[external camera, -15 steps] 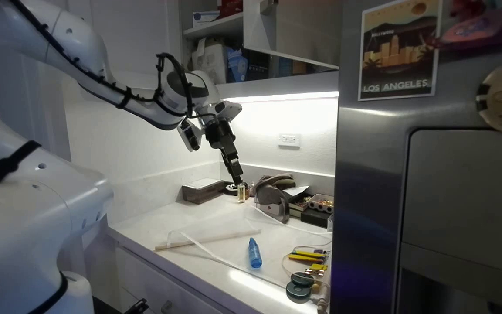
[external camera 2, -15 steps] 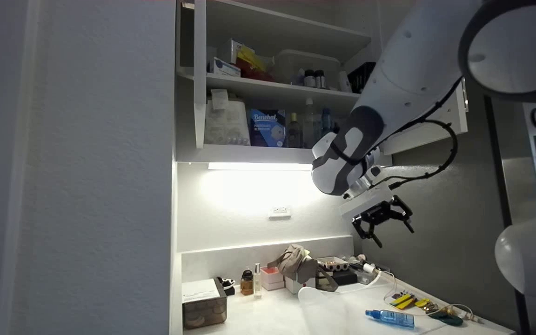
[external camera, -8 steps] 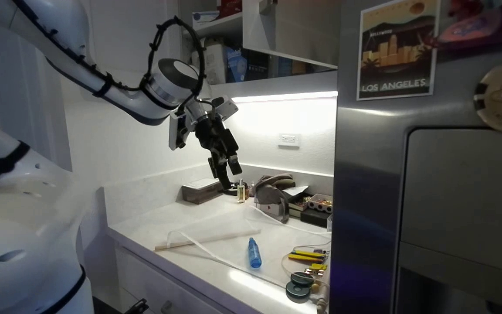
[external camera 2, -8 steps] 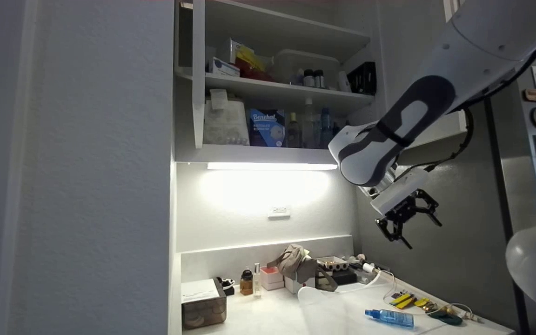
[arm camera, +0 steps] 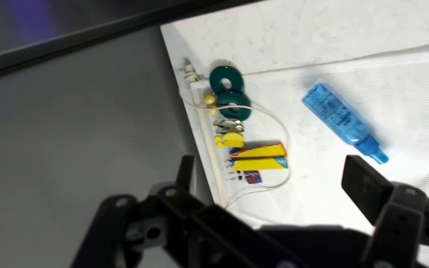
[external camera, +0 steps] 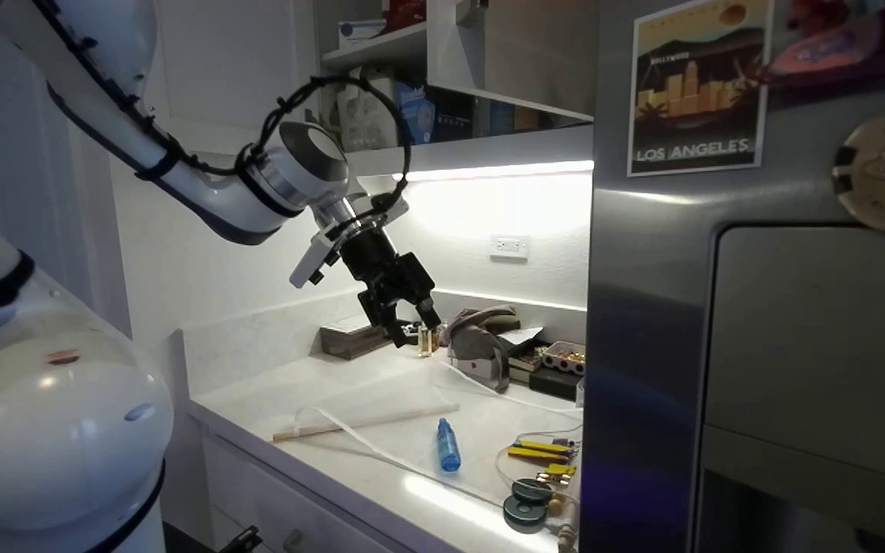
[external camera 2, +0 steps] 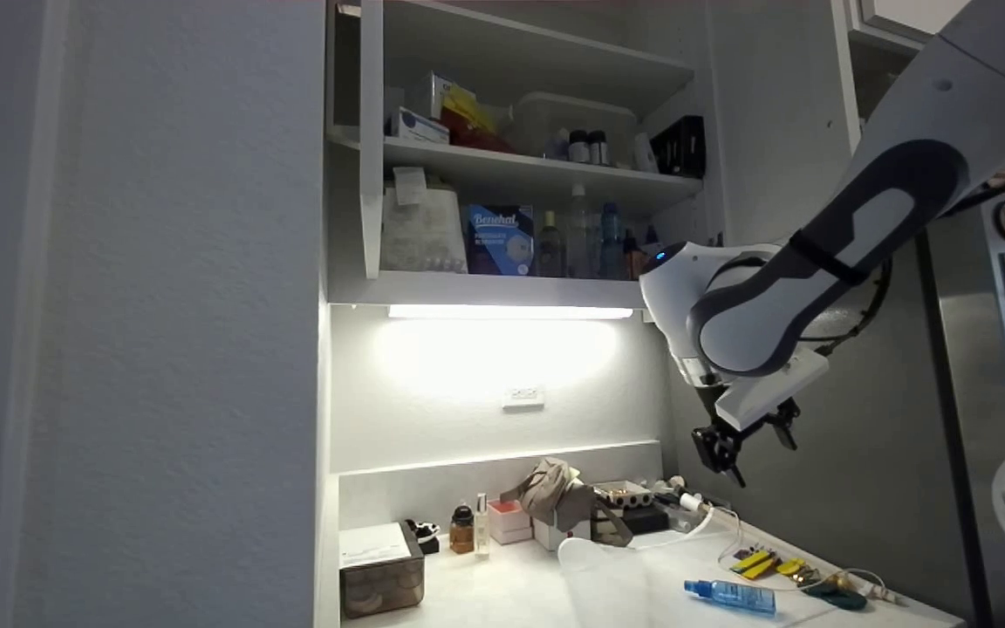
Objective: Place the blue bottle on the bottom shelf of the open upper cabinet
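Observation:
The blue bottle (arm camera: 339, 117) lies on its side on the white counter, its cap toward the lower right in the wrist view. It shows in both exterior views too, near the counter's front (external camera: 449, 447) (external camera 2: 738, 597). Above the counter, my gripper (external camera 2: 764, 462) hangs tilted downward and apart from the bottle. Its jaws (arm camera: 270, 167) stand wide with nothing between them; one finger appears just below the bottle's cap in the wrist view. The upper cabinet (external camera 2: 372, 174) stands open. Its bottom shelf (external camera 2: 502, 288), with the light strip beneath, bears containers and bottles.
The steel-grey fridge (external camera: 657, 322) rises close beside the counter. Green rings (arm camera: 233, 104), yellow packets (arm camera: 261, 163) and a thin cord lie near the bottle. Along the back wall are a grey cloth bag (external camera 2: 550, 493), boxes and perfume bottles. The cabinet door (external camera: 519, 54) hangs out beside the fridge.
In an exterior view the arm has swung right and lower, and the wrist has turned so the gripper's fingers face differently. The blue bottle has stayed put. The jaws remain open.

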Motion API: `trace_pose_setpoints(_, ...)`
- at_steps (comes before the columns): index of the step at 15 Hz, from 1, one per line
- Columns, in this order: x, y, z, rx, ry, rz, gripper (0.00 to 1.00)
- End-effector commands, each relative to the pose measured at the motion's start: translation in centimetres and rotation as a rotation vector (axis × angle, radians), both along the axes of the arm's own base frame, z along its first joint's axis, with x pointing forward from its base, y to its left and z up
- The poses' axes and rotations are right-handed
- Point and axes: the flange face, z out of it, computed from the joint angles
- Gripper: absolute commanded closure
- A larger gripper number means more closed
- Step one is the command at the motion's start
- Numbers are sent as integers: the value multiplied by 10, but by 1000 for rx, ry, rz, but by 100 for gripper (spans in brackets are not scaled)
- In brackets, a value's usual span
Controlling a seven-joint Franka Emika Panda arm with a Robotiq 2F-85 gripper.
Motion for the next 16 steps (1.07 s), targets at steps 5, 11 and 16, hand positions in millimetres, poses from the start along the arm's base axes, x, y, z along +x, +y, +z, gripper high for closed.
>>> trace_pose_setpoints(5, 23, 10, -31, 62, -35, 150, 0)
trace_pose_setpoints(11, 24, 10, -36, 69, -26, 151, 0)
trace_pose_setpoints(16, 55, 9, -58, 76, 59, 241, 0)
